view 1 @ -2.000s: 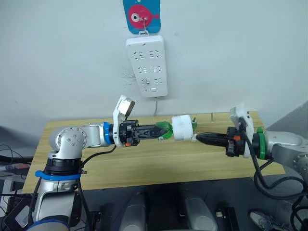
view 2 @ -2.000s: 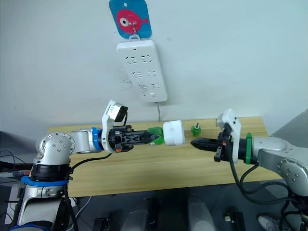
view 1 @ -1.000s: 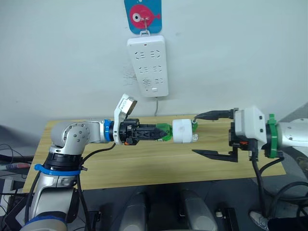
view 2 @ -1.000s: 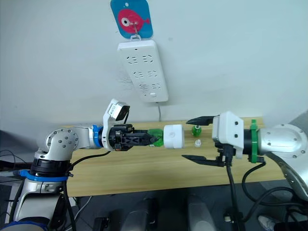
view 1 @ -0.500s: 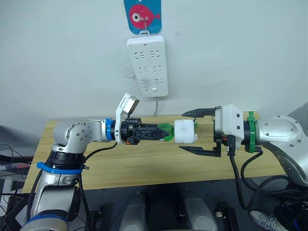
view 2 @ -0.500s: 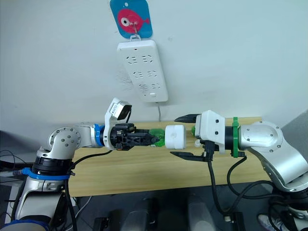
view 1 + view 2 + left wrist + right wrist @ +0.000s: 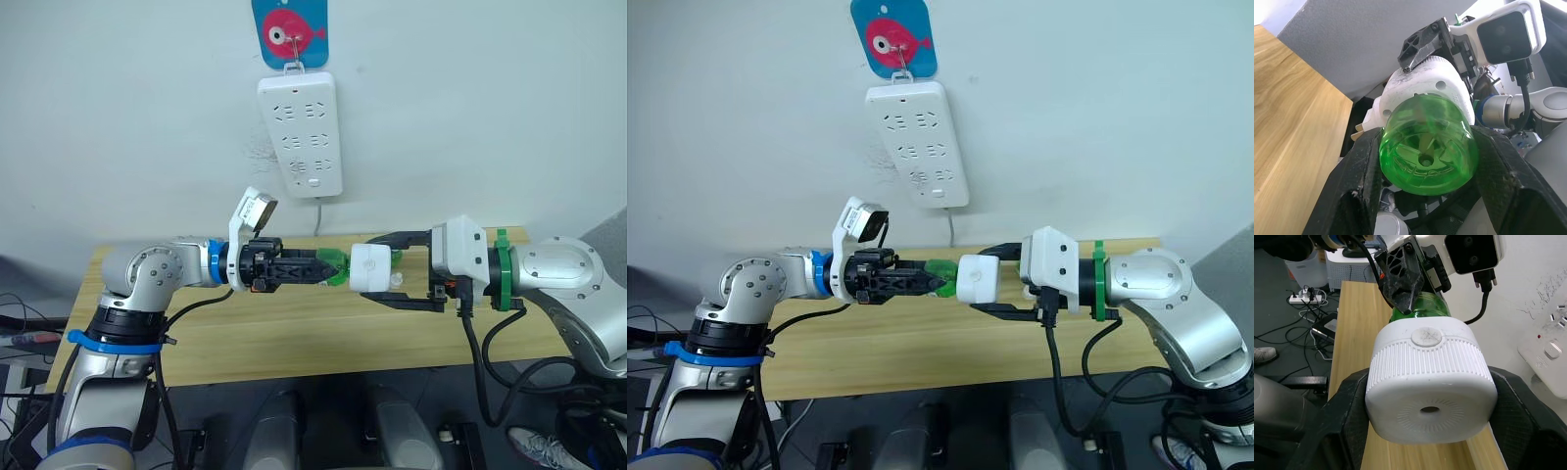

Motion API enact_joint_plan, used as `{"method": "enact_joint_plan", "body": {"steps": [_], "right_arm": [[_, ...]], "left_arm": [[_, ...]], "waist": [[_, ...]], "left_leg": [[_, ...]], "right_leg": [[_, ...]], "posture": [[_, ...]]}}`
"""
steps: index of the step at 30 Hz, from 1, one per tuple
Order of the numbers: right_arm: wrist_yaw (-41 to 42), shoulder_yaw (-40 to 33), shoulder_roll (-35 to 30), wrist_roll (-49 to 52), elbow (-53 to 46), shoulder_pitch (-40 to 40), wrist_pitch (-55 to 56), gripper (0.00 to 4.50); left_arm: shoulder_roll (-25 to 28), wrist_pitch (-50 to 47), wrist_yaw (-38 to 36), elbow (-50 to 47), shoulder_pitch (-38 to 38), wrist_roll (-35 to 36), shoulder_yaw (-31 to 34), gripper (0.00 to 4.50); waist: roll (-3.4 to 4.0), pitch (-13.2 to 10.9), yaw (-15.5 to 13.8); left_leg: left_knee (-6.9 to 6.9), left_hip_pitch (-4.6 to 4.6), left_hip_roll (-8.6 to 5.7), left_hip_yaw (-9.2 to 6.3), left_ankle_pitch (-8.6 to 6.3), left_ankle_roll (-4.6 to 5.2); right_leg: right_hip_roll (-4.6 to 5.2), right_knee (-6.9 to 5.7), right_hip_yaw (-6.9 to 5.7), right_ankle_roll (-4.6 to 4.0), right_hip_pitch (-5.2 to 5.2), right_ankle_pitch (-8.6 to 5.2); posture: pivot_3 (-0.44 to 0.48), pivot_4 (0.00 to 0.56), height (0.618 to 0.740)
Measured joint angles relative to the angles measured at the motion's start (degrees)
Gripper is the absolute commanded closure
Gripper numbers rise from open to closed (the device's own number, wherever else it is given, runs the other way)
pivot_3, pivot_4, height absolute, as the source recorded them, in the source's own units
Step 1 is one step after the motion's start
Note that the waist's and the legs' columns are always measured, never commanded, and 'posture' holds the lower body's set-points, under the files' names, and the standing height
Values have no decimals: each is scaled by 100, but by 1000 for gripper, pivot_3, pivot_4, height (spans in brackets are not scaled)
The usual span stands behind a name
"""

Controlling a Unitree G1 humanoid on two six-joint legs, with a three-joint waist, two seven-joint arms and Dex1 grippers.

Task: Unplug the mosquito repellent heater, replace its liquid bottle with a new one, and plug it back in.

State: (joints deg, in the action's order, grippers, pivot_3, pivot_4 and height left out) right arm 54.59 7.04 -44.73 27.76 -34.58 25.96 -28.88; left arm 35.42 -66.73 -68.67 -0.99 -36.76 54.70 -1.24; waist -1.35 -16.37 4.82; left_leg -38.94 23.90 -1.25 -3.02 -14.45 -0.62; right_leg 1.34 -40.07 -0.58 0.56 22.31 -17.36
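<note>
The white mosquito repellent heater (image 7: 370, 268) hangs in mid-air above the wooden table (image 7: 294, 333), unplugged. A green liquid bottle (image 7: 335, 267) is still joined to its left end. My left gripper (image 7: 328, 268) is shut on that bottle; in the left wrist view the bottle (image 7: 1426, 147) sits between both fingers with the heater (image 7: 1425, 85) beyond it. My right gripper (image 7: 369, 268) comes in from the right, one finger above and one below the heater. In the right wrist view both fingers press against the sides of the heater (image 7: 1431, 382).
A white power strip (image 7: 300, 135) hangs on the wall from a blue fish hook (image 7: 290, 31), its cable running down behind the table. A small green bottle (image 7: 396, 257) stands on the table just behind the heater.
My right gripper has moved left up to the heater, and its wide-open fingers have narrowed onto it. The left arm with the bottle has barely moved.
</note>
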Motion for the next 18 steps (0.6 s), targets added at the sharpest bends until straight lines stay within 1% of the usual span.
{"method": "enact_joint_plan", "body": {"steps": [2, 7, 13, 15, 18], "right_arm": [[-39, -30, 23, 0, 14, 2, 0, 1518], [-78, -117, 22, 46, 62, 1, -63, 1518], [-89, -172, 10, 186, 70, -18, -281, 1518], [-69, -225, -33, 275, 73, -65, -362, 1518], [-36, -300, -119, 363, 100, -148, -528, 1518]], "left_arm": [[93, 357, -156, -106, 32, -304, -220, 638], [266, 1600, -373, -174, 169, -1181, -540, 600], [238, 3913, -607, -402, 567, -2386, -663, 600], [217, 4586, -735, -417, 717, -2635, -671, 600], [144, 5056, -849, -419, 755, -2710, -663, 600]], "waist": [[0, 0, 0], [0, 0, 0], [0, 0, -4], [0, 0, -6], [0, 0, -10]], "left_leg": [[0, 0, 0, 2, 2, -3], [1, 0, 0, 0, -1, 2], [2, 2, 0, 1, -2, 3], [3, 1, 0, 2, -2, 4], [2, 1, 0, 2, -2, 4]], "right_leg": [[0, 1, 1, 0, 0, 0], [0, 0, 0, -3, 0, 1], [2, 6, -1, -3, 0, 2], [2, 6, -1, -4, 0, 2], [2, 6, -1, -4, -2, 2]], "posture": [[-187, 224, 740], [-180, 225, 740], [-171, 225, 740], [-167, 224, 740], [-164, 221, 740]]}}
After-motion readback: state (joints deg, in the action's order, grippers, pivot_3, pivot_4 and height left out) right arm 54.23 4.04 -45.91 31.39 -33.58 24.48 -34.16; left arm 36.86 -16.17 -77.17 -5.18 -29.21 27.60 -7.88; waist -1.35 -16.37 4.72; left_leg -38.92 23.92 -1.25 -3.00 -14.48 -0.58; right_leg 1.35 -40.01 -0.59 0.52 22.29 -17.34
